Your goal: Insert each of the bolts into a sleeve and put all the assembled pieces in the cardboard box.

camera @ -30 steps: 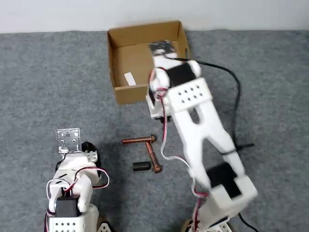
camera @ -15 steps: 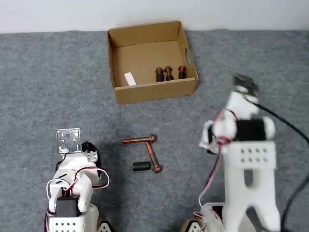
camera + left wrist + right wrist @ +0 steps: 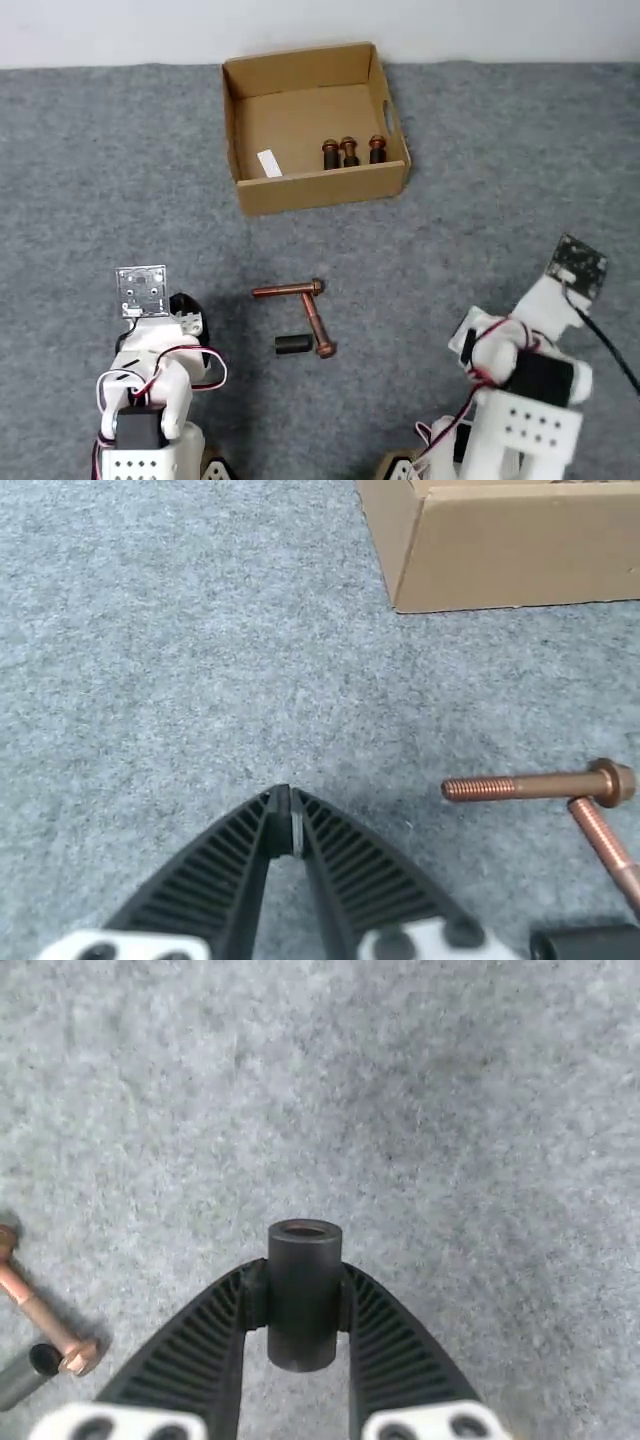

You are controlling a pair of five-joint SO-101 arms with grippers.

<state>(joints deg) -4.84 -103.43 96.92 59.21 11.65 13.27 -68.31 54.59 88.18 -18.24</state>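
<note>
The right gripper (image 3: 303,1278) clamps a black sleeve (image 3: 303,1315), bore facing outward; the loose bolts (image 3: 314,322) lie to its left. The left gripper (image 3: 284,815), closed and empty, sits nearer them; the far bolt (image 3: 285,291) runs left-right

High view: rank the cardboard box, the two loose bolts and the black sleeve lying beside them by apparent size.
1. cardboard box
2. crosswise bolt and other bolt: look alike, unranked
3. black sleeve
</note>
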